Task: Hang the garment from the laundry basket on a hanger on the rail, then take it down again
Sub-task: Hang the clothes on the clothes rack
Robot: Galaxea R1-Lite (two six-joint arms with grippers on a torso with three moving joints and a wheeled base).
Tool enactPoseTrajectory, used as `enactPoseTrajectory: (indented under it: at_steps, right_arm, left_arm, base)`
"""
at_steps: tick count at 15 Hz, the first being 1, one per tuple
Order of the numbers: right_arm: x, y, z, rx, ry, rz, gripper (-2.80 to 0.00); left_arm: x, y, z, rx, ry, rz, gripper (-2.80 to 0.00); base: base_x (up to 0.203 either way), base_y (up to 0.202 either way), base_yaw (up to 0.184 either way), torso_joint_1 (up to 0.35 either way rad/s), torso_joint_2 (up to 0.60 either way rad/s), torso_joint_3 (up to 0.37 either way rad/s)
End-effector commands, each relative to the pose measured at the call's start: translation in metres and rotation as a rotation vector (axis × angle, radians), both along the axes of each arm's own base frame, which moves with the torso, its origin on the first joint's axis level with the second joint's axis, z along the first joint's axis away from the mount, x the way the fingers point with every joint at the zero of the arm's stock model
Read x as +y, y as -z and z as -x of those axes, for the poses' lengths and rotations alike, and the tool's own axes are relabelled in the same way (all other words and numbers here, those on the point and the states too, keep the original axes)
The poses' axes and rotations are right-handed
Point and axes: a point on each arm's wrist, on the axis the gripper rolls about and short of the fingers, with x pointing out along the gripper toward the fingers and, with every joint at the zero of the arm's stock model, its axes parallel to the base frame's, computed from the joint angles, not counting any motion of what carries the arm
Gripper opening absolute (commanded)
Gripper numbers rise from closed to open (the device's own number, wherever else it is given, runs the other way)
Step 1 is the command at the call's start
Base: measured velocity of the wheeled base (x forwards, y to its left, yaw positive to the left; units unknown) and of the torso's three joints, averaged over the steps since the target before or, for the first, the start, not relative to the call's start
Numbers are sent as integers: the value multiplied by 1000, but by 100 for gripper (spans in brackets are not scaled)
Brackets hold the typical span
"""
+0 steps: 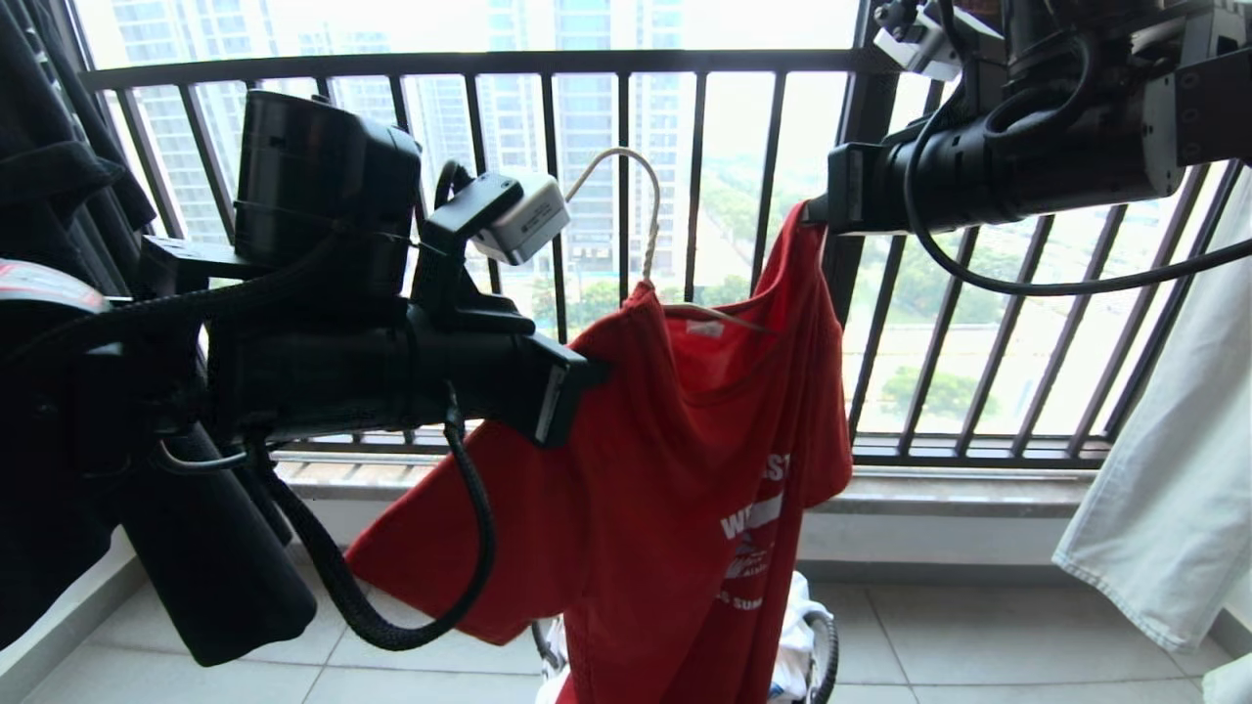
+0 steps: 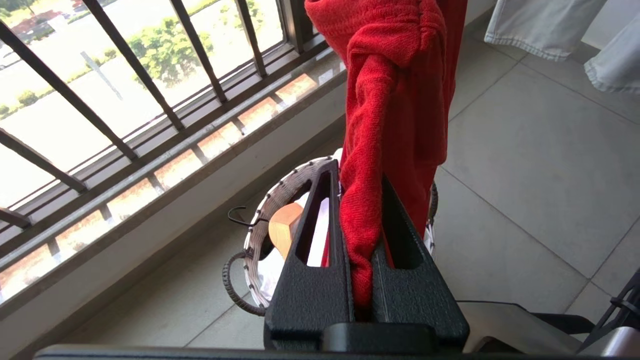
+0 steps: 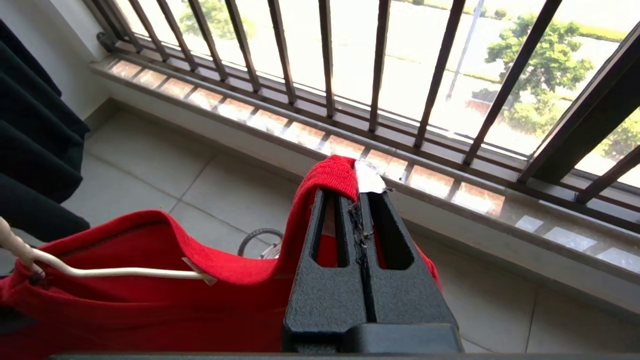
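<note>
Holding the garment (image 1: 685, 460) aloft between both arms: my left gripper (image 2: 361, 240) clamps a bunched fold, my right gripper (image 3: 361, 210) pinches the collar edge higher up. Hanger (image 1: 641, 220) sits half inside the neck, arm running toward my right fingers, hook free in air. Red cloth droops over the laundry basket (image 2: 260, 220) on the floor tiles.
</note>
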Motion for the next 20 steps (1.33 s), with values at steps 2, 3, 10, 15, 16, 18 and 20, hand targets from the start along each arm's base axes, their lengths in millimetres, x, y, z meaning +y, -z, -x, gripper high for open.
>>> enactPoseTrajectory:
  at_steps: [2, 3, 10, 15, 16, 18, 20]
  right_arm:
    - [11, 3, 4, -7, -48, 38, -280]
    - [12, 3, 5, -10, -54, 44, -280]
    - [30, 3, 19, -46, -151, 118, -280]
    - [41, 4, 26, -48, -194, 128, -280]
    - [42, 4, 27, -53, -203, 137, -280]
    - [44, 5, 28, -64, -223, 162, -280]
    - [45, 7, 33, -59, -234, 172, -280]
  left_arm:
    - [-4, 13, 3, 32, 32, -10, -280]
    - [-5, 16, 4, 37, 37, -10, -280]
    - [-23, 44, 3, 137, 77, -6, -280]
    - [-32, 61, -5, 114, 76, 33, -280]
    - [-33, 62, -6, 119, 70, 51, -280]
    - [-34, 63, -8, 139, 59, 78, -280]
    - [-37, 62, -11, 128, 49, 129, -280]
  base:
    - [0, 0, 0, 0, 0, 0]
    - [0, 0, 0, 0, 0, 0]
    - [0, 0, 0, 0, 0, 0]
    - [0, 0, 0, 0, 0, 0]
    - [0, 0, 0, 0, 0, 0]
    - [0, 0, 0, 0, 0, 0]
    - [0, 0, 0, 0, 0, 0]
